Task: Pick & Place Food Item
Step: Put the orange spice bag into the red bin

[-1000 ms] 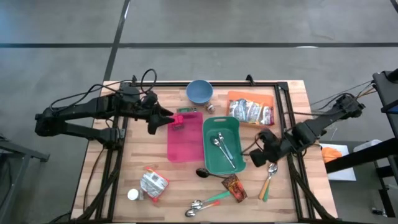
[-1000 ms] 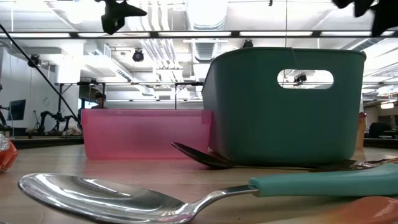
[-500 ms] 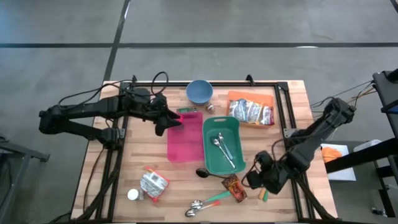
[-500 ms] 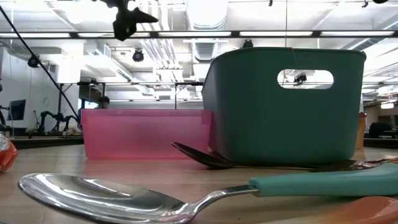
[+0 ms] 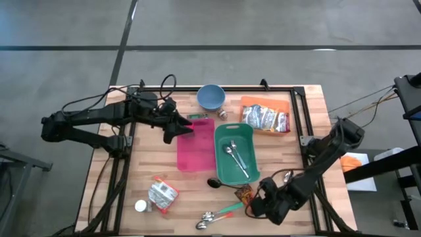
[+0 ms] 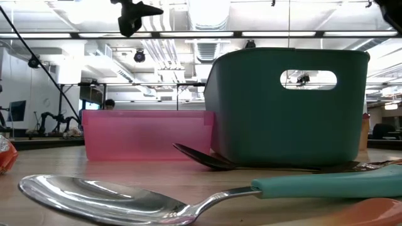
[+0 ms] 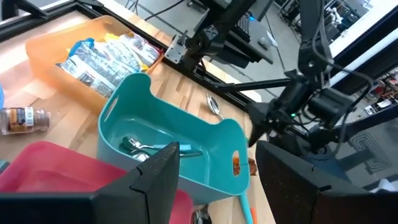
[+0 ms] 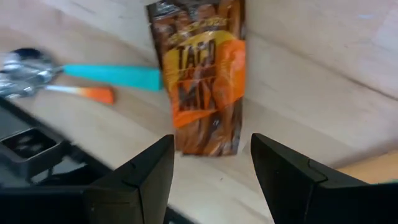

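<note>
Left dark two-finger gripper [image 5: 183, 127] on its outstretched arm, fingers parted and empty, right dark two-finger gripper [image 5: 258, 203] reached low on a bent arm, fingers [image 8: 140, 180] parted, nothing held

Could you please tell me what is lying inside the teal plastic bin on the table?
Inside the teal plastic bin lie metal spoons, two as far as the high view shows. The left wrist view catches them only in part, as the gripper's own finger stands in front.
</note>
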Robot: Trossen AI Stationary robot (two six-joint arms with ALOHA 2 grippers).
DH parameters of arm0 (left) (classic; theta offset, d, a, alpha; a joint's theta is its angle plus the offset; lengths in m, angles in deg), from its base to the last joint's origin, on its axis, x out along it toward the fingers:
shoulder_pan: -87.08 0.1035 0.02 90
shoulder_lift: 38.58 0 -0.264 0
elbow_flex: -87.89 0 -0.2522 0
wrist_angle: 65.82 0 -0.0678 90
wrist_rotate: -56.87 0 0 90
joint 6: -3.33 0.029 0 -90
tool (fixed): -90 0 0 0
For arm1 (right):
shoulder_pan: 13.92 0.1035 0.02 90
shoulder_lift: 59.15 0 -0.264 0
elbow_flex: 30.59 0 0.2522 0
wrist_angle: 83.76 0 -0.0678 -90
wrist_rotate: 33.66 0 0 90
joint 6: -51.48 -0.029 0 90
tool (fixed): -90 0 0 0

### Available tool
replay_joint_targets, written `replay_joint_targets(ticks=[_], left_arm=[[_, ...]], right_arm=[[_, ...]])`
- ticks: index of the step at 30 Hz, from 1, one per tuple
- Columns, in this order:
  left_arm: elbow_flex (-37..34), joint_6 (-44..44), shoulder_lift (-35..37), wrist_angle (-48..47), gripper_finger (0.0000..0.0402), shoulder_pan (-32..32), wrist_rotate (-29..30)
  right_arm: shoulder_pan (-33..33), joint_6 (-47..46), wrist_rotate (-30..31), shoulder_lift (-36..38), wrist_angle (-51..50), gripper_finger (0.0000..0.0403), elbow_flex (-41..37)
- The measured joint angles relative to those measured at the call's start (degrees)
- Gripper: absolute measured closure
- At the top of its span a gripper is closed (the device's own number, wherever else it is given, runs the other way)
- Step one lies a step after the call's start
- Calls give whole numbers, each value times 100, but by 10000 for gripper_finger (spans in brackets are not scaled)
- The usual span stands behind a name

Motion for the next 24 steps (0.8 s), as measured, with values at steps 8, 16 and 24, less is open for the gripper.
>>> replay_joint_targets(ticks=[8,16,24], left_arm=[[0,-202,0,0,190,0,-248],[0,-369,0,-2,190,0,-389],[0,-390,0,-6,190,0,-398]], right_arm=[[-1,-52,2,-293,176,193,-283],[-16,68,143,-285,1736,193,-1049],[-13,-3,309,-250,2496,224,-1479]])
